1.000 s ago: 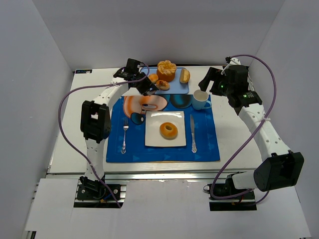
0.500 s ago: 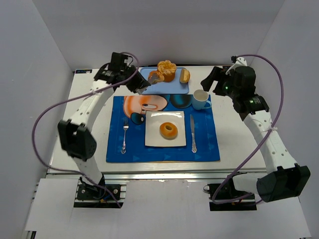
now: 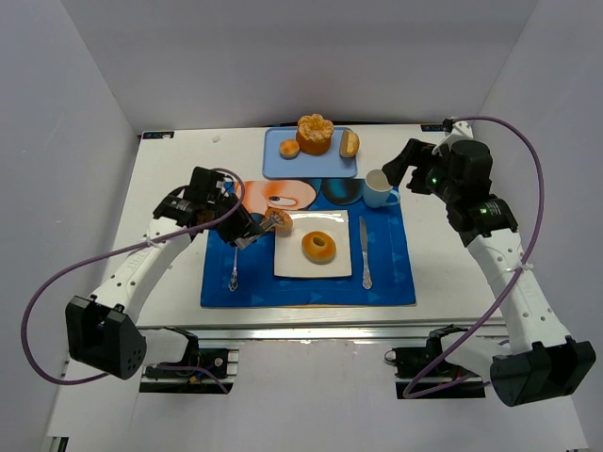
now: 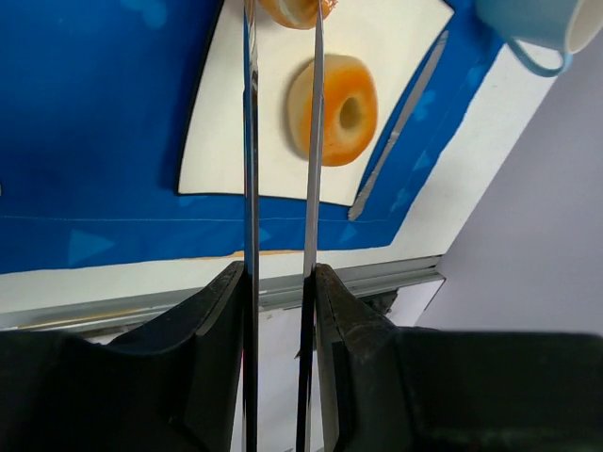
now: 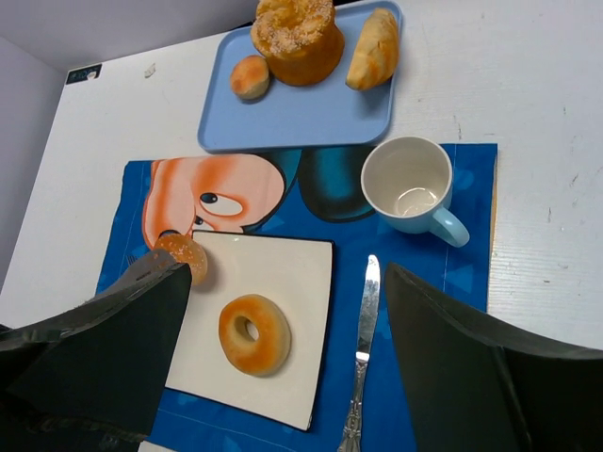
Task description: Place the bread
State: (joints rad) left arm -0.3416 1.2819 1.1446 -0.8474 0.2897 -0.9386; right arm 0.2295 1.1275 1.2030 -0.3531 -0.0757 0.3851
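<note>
Nearest the arm bases, a blue placemat (image 3: pixel 311 292) is laid on the white table (image 3: pixel 433 268), and on it a fork (image 3: pixel 235 256) is seen to the left of a square white plate (image 3: pixel 294 264), with a knife (image 3: pixel 365 252) to its right. A doughnut (image 3: pixel 318 247) is set flat near the middle of the plate. At the plate's far left corner a small bread roll (image 3: pixel 278 220) is pinched between the narrow, nearly closed fingers of the left gripper (image 3: pixel 264 226). In the left wrist view the roll is seen at the fingertips, above the plate's edge, but whether it touches the plate cannot be told. Farther back, a pale blue mug (image 3: pixel 379 188) is stood upright at the placemat's far right corner. The right gripper (image 3: pixel 400 165) is held just beyond the mug, its fingers spread wide with nothing between them. At the far side of the table a blue tray (image 3: pixel 316 168) is placed, and on it are found a small round bun (image 3: pixel 289 148), a ridged round cake (image 3: pixel 315 133) and a long roll (image 3: pixel 350 143).
</note>
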